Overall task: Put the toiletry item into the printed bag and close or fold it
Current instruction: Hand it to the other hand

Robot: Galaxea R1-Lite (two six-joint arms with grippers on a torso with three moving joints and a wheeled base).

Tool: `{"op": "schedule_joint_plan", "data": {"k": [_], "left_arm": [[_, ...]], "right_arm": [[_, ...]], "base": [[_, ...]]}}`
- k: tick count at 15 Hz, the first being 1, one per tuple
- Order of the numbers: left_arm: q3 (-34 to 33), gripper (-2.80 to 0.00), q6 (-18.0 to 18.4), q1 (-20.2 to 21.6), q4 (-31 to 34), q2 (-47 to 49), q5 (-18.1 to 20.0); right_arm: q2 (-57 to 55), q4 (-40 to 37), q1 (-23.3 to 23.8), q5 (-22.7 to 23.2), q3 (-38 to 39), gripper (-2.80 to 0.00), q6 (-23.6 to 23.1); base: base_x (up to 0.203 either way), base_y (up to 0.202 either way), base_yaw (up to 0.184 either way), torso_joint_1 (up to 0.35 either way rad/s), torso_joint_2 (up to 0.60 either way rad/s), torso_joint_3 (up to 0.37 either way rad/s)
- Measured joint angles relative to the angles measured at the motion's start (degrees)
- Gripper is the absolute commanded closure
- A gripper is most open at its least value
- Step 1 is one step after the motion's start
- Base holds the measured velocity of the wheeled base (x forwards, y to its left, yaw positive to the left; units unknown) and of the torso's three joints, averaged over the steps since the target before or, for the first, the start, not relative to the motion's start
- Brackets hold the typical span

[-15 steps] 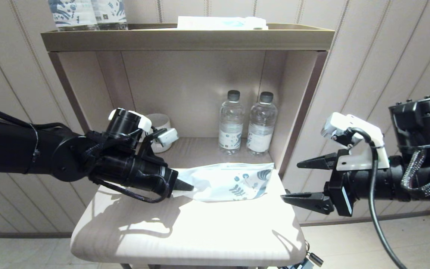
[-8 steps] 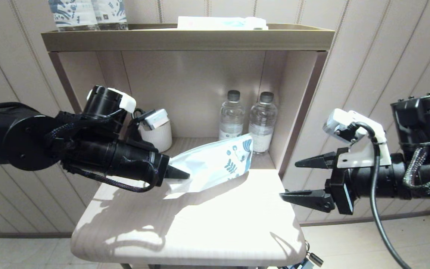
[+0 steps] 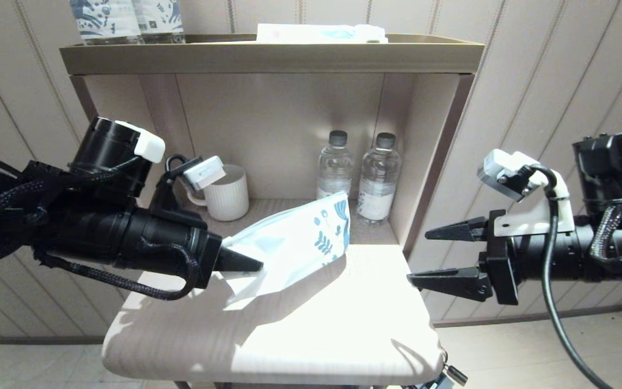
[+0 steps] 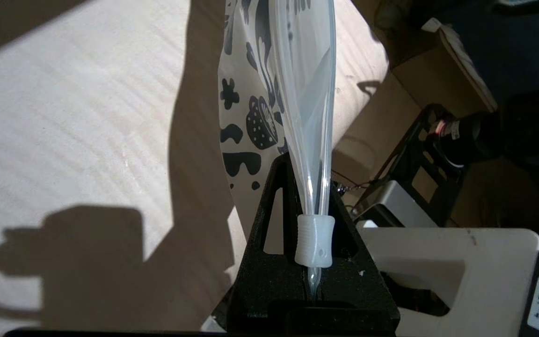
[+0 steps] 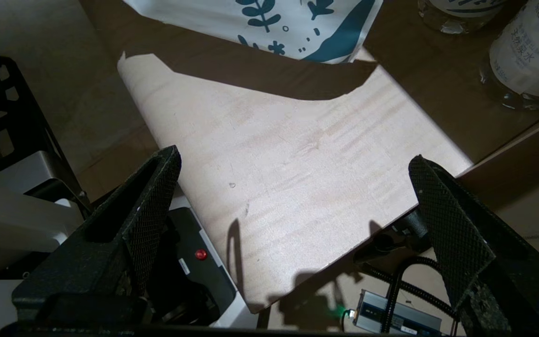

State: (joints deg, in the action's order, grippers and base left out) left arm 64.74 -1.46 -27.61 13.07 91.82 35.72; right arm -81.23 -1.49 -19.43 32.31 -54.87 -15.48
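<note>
The printed bag (image 3: 295, 243) is a white pouch with teal leaves at its far end. It hangs tilted above the pale table (image 3: 300, 335), printed end raised toward the shelf. My left gripper (image 3: 254, 266) is shut on the bag's strip edge, just behind a small white slider (image 4: 315, 241). The left wrist view shows the bag (image 4: 269, 93) edge-on, running out from the left gripper (image 4: 304, 187). My right gripper (image 3: 419, 257) stands open at the table's right edge, empty and apart from the bag (image 5: 274, 23). The toiletry item shows in no view.
In the open shelf behind the table stand a white mug (image 3: 228, 192) and two water bottles (image 3: 335, 175). On the shelf top (image 3: 268, 56) are blue-printed bottles (image 3: 127, 19) and a pale packet (image 3: 319, 33). The shelf's right wall is close to my right gripper.
My left gripper has risen and drawn back to the left with the bag. The bag went from lying flat to tilted, printed end up. The right gripper has barely moved.
</note>
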Motion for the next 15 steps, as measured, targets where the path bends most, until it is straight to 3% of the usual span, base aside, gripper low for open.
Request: {"op": "schedule_joint_plan", "data": {"k": [6,12,15], "left_arm": [[-0.6,0.00,13.6,-1.4,7.7,-2.3,0.0],[13.4,0.00,23.3,-1.5,25.7,-0.5,-0.1],[17.1,0.00,30.7,-2.6,32.6,0.8,-0.1]], "right_arm": [[0.6,0.1,-0.1,0.0,0.2,-2.80,0.0],[2.8,0.0,-0.7,0.1,0.4,-2.80,-0.1],[4.5,-0.3,-1.1,0.7,1.2,-2.80,-0.1]], "base": [[0.000,0.000,0.000,0.000,0.00,0.000],[0.000,0.000,0.000,0.000,0.00,0.000],[0.000,0.000,0.000,0.000,0.00,0.000]]}}
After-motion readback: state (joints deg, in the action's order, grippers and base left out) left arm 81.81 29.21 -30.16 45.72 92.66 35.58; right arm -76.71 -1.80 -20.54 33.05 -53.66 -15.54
